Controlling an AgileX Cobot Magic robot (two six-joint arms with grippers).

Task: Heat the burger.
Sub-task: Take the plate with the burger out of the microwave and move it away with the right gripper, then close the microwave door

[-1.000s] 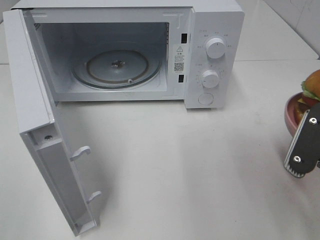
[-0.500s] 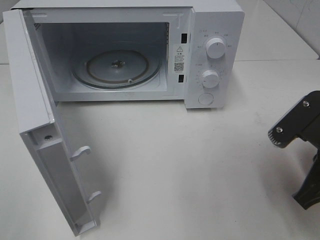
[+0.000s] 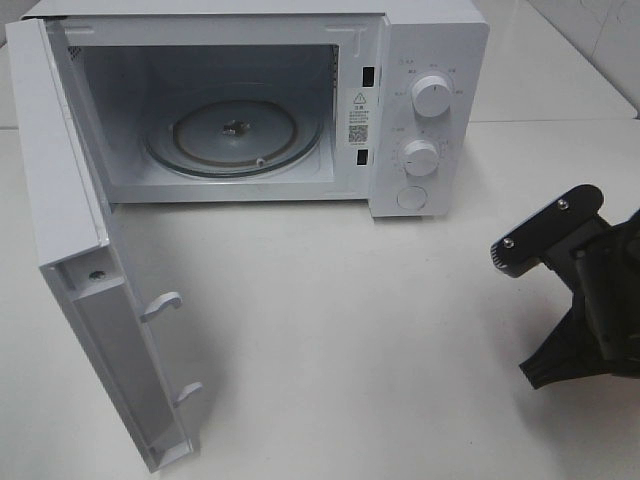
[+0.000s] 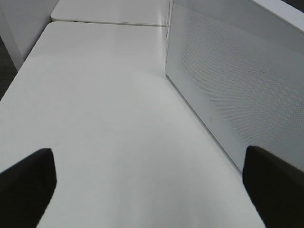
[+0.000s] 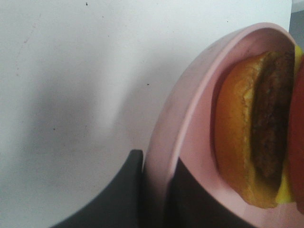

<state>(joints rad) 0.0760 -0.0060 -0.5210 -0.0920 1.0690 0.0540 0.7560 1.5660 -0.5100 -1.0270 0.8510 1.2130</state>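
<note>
In the right wrist view the burger (image 5: 259,128), with a golden bun and a dark patty, lies on a pink plate (image 5: 190,123). My right gripper (image 5: 156,185) is shut on the plate's rim, one dark finger (image 5: 118,194) outside it and the other inside. From the exterior high view only the black right arm (image 3: 590,300) shows, low at the right edge; burger and plate are hidden there. My left gripper (image 4: 149,173) is open over bare table beside the microwave door (image 4: 237,80), with nothing between its fingers.
The white microwave (image 3: 430,50) stands at the back with its door (image 3: 70,210) swung wide open toward the front left. Its glass turntable (image 3: 235,135) is bare. Two knobs (image 3: 431,96) sit on its right panel. White table (image 3: 380,340) lies between arm and oven.
The right arm has swung further into view from the right edge, toward the left. The burger and plate seen at that edge a second ago no longer show in the exterior view.
</note>
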